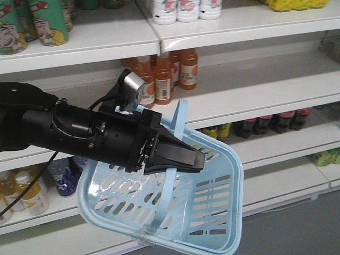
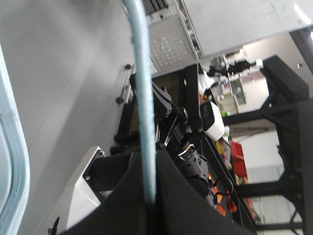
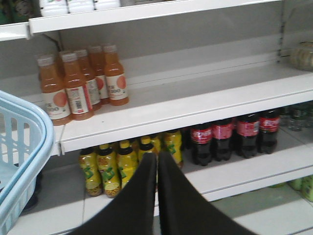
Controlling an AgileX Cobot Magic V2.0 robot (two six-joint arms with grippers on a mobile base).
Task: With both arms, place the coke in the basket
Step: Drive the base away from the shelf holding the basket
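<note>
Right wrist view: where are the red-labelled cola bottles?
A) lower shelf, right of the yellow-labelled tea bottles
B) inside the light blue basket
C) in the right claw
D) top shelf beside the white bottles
A: the red-labelled dark cola bottles stand on the lower shelf just right of the yellow-labelled tea bottles; the right claw is shut, empty.

Above and to the left of the right gripper (image 3: 157,161), orange juice bottles (image 3: 78,85) stand on a white shelf (image 3: 205,100). Just beyond its tips, one level lower, yellow-labelled tea bottles (image 3: 115,164) stand in a row. White bottles (image 3: 68,5) sit higher up.
</note>
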